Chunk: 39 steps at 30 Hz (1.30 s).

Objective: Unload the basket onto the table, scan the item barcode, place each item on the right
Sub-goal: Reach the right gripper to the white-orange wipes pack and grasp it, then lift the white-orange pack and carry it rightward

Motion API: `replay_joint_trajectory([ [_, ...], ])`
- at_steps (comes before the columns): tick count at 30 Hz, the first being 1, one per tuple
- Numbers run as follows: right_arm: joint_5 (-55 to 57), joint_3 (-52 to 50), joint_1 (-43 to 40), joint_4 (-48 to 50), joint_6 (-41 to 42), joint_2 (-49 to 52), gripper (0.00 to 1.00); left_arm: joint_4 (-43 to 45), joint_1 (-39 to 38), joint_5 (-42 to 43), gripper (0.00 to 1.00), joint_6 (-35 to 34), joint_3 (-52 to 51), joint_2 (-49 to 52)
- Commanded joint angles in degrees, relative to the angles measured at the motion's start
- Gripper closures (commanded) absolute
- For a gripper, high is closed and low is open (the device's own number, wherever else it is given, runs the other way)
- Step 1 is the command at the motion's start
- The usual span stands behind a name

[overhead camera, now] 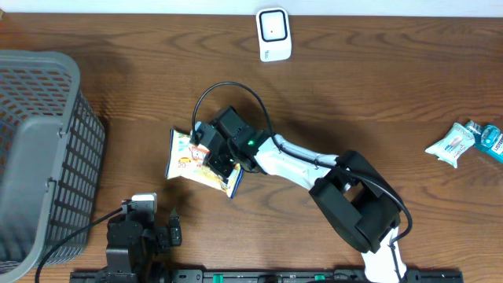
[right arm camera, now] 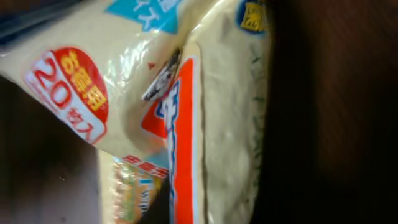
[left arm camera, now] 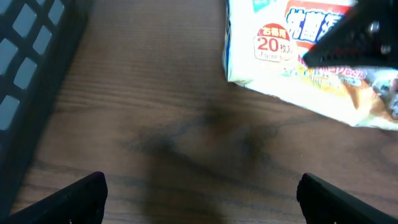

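The item is a cream wipes packet [overhead camera: 185,157] with red, orange and blue print, lying left of the table's centre. My right gripper [overhead camera: 214,161] sits on its right part and is shut on it. The packet [right arm camera: 217,124] fills the right wrist view, creased where it is pinched, and no barcode shows. The white scanner [overhead camera: 273,34] stands at the far edge, well apart from the packet. My left gripper [overhead camera: 171,233] rests near the front edge, open over bare wood [left arm camera: 202,199]. The packet [left arm camera: 298,68] lies ahead of it to the right.
A grey mesh basket [overhead camera: 39,157] takes up the left side, and its wall [left arm camera: 25,50] shows in the left wrist view. Two small teal and white packets [overhead camera: 452,145] [overhead camera: 487,137] lie at the right edge.
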Motion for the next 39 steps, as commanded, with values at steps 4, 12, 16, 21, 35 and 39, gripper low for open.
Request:
replay_joint_trajectory([
  [4, -13.3, 7.6, -5.2, -12.3, 13.0, 1.9, 0.99, -2.3, 0.2, 0.6, 0.02, -0.3, -0.2, -0.3],
  [12, -39.3, 15.0, -13.8, -29.9, 35.9, 1.2, 0.99, -2.3, 0.2, 0.6, 0.02, -0.3, -0.2, -0.3],
  [16, -49.0, 15.0, -17.0, -41.7, 45.2, 1.1, 0.99, -2.3, 0.2, 0.6, 0.02, -0.3, -0.2, -0.3],
  [21, -49.9, 15.0, -19.5, -57.7, 46.5, 1.2, 0.98, -2.3, 0.2, 0.6, 0.02, -0.3, -0.2, -0.3],
  [35, -49.9, 15.0, -19.9, -76.6, 46.2, 1.2, 0.98, -2.3, 0.2, 0.6, 0.02, -0.3, -0.2, -0.3],
  [39, -49.9, 15.0, -19.8, -82.3, 46.2, 1.2, 0.91, -2.3, 0.2, 0.6, 0.03, -0.3, -0.2, -0.3],
])
